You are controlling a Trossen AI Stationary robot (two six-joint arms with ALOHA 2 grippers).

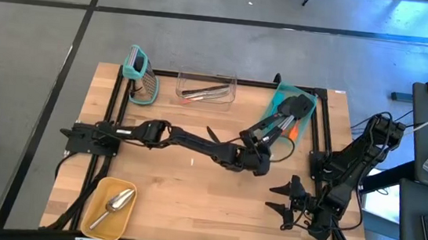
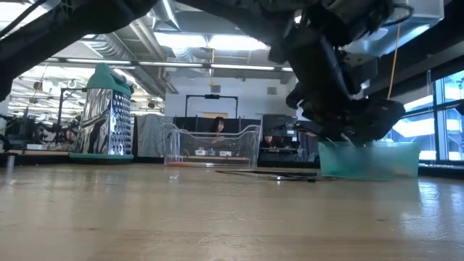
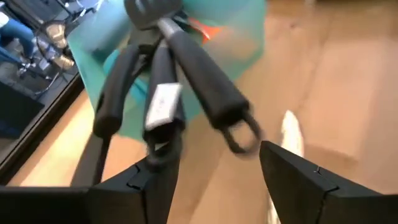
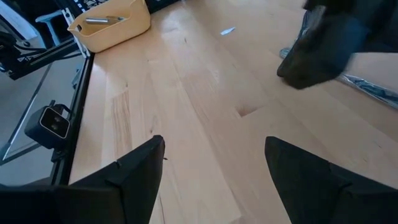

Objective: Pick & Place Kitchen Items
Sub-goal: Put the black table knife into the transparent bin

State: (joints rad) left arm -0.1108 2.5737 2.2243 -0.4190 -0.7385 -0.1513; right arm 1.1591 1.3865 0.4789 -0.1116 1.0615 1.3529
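Several black-handled utensils [image 1: 281, 120] lie with their heads in a teal bin [image 1: 311, 96] at the far right, handles sticking out over its near rim toward the table's middle. An orange piece [image 1: 293, 131] shows among them. My left gripper [image 1: 262, 144] is open at the handles' free ends; in its wrist view the three handles [image 3: 186, 62] fan out just ahead of the left gripper [image 3: 211, 168]. My right gripper [image 1: 281, 199] waits open at the near right, over bare wood, as the right gripper [image 4: 214, 162] shows in its wrist view. My left gripper comes at the handles slanting down from the table's near left, roughly along them. The looped end of the middle, white-labelled handle [image 3: 163, 152] sits right at one fingertip [image 3: 149, 180]; I cannot tell whether they touch. Another handle's looped end shows between the two fingertips.
A clear container [image 1: 205, 88] with thin utensils stands at the far middle, with a teal-topped grater [image 1: 143, 74] to its left. A yellow bin [image 1: 92, 195] at the near left holds a silver scoop [image 1: 115, 203]. A thin metal piece [image 2: 275, 175] lies on the wood near the teal bin.
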